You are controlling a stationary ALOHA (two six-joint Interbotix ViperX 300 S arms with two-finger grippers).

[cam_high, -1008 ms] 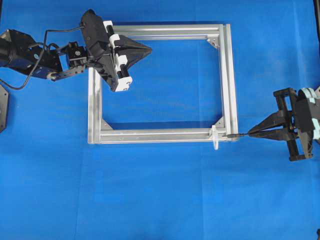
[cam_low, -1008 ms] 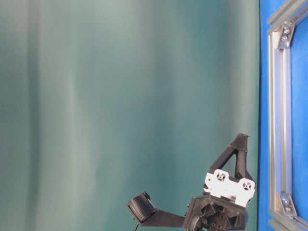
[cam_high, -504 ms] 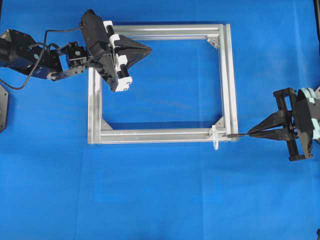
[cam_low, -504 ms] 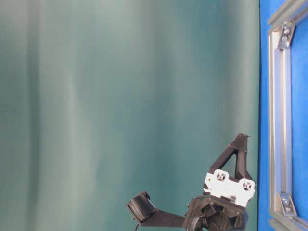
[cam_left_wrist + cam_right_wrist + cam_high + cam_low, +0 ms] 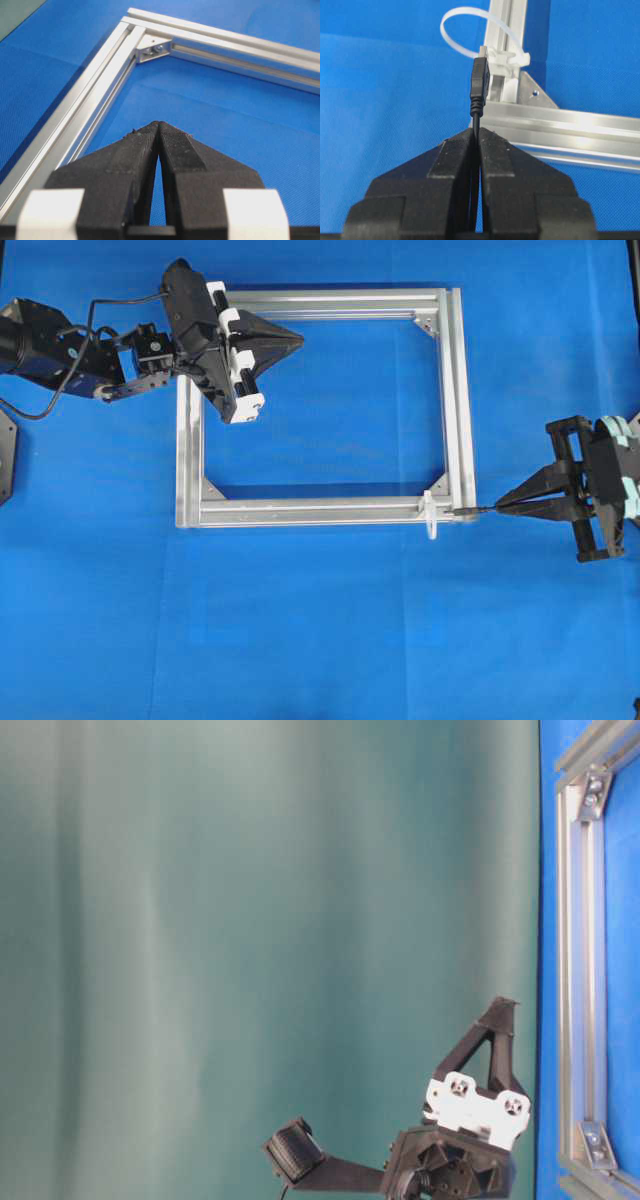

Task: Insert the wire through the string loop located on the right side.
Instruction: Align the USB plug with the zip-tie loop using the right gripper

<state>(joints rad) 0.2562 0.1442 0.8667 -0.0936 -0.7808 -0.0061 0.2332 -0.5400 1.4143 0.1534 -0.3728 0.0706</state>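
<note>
While the right gripper (image 5: 476, 131), jaws clamped on the wire (image 5: 479, 85), points its plug straight ahead, the string loop (image 5: 470, 30) stands just beyond and slightly left on the frame (image 5: 560, 125); left gripper (image 5: 158, 125) shut empty, well apart.

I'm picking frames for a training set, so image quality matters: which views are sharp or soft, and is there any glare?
Right wrist view: wire plug and string loop crisp, right pincer soft; mild glare on the frame. Left wrist view: left pincer softer near the lens. Overhead view: even light, coarse. Table-level view: appears turned sideways, mostly plain green backdrop.
</note>
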